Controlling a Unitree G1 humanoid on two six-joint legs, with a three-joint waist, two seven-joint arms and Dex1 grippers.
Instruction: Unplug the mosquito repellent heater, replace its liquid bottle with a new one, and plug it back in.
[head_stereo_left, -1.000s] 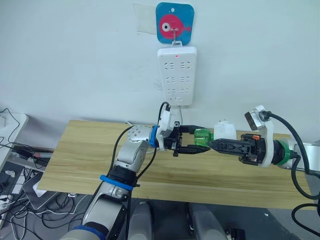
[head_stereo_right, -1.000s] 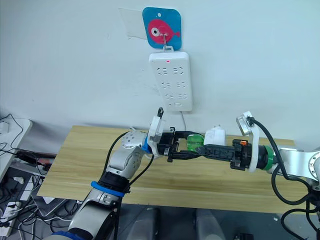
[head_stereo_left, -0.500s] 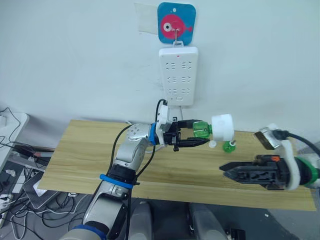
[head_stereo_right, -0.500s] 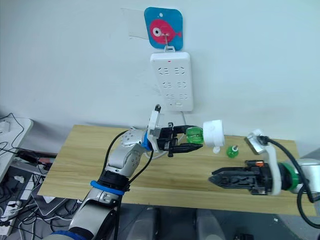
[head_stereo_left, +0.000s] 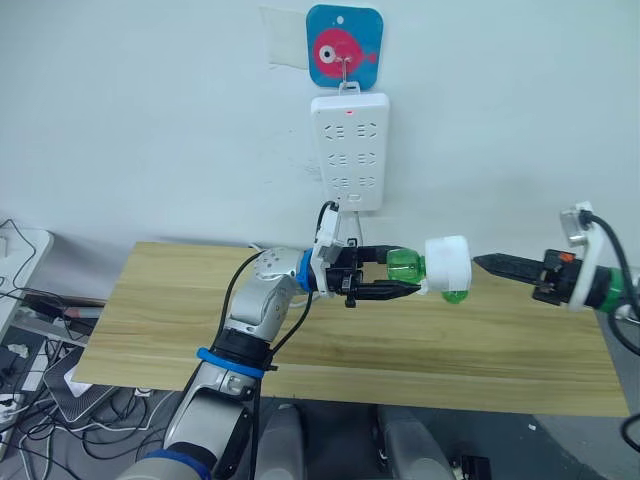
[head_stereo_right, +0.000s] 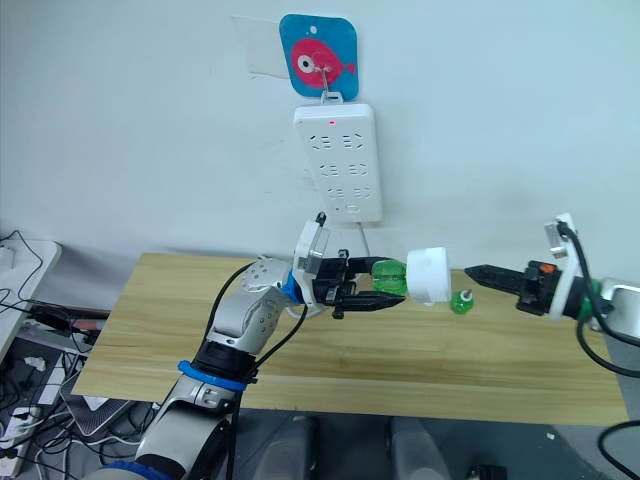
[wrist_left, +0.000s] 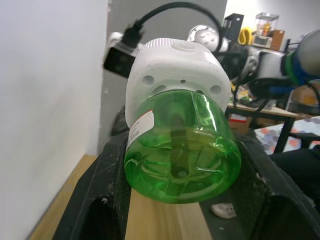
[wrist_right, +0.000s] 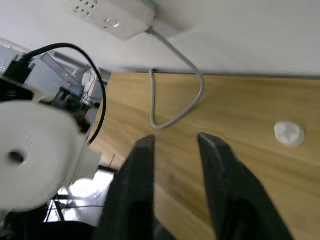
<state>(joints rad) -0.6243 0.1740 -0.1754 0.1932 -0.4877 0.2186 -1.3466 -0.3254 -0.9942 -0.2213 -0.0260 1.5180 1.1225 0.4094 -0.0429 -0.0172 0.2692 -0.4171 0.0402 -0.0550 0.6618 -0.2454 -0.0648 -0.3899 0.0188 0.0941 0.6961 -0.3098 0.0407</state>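
Left gripper (head_stereo_left: 385, 282) pinches green bottle (head_stereo_left: 404, 268); steady it while the slightly parted right gripper (head_stereo_left: 478, 262) regrips heater (head_stereo_left: 447, 262) squarely.

My left arm (head_stereo_left: 262, 300) has silver-grey housings, blue ring bands and looped black cables. My right wrist (head_stereo_left: 585, 285) is white with a green collar. Black, tapered fingers (wrist_right: 137, 195).

One heater (head_stereo_left: 446, 263), two green bottles (head_stereo_left: 404, 268), one cap (wrist_right: 289, 133)
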